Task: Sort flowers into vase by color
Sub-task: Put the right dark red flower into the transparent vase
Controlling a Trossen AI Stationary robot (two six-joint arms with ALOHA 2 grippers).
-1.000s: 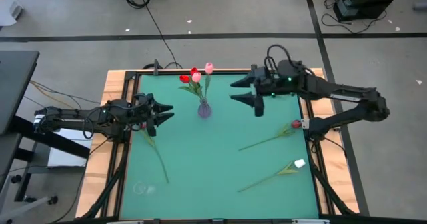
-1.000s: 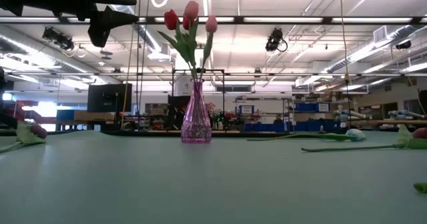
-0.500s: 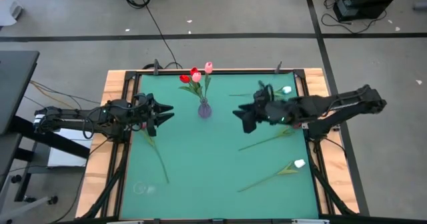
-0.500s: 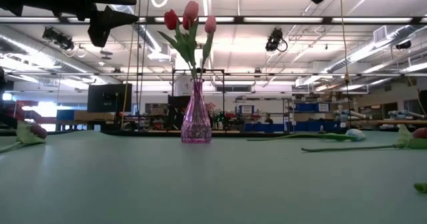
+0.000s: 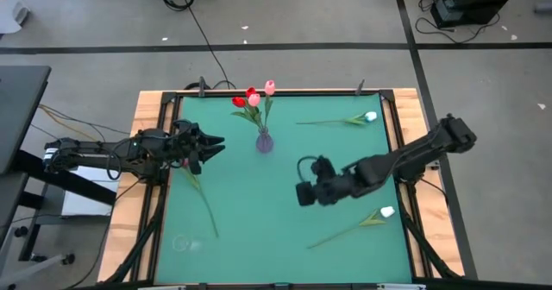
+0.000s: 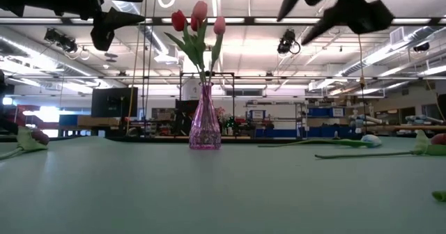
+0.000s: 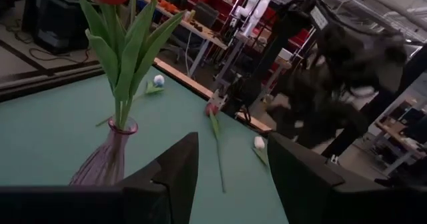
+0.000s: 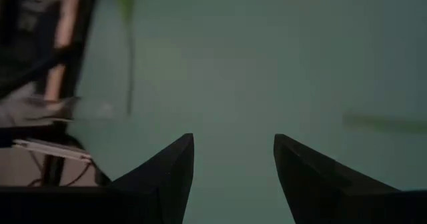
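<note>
A purple glass vase stands at the table's far middle, holding red and pink tulips. Loose tulips lie flat on the mat: a white one at the far right, a white one at the near right, and a dark red one under the left arm. A red-headed one lies beyond the vase in the left wrist view. My left gripper hangs open, left of the vase. My right gripper is open above bare mat, right of centre.
The green mat is framed by a wooden border with black rails. In the high view my right arm crosses the right side of the mat and covers the red tulip there. The near left quarter holds only the dark red tulip's stem.
My right gripper has swung from the far right of the vase toward the near edge and slightly left, turning as it went and staying open. The arm has uncovered the far white tulip and now covers the red one. The left arm and the flowers have kept still.
</note>
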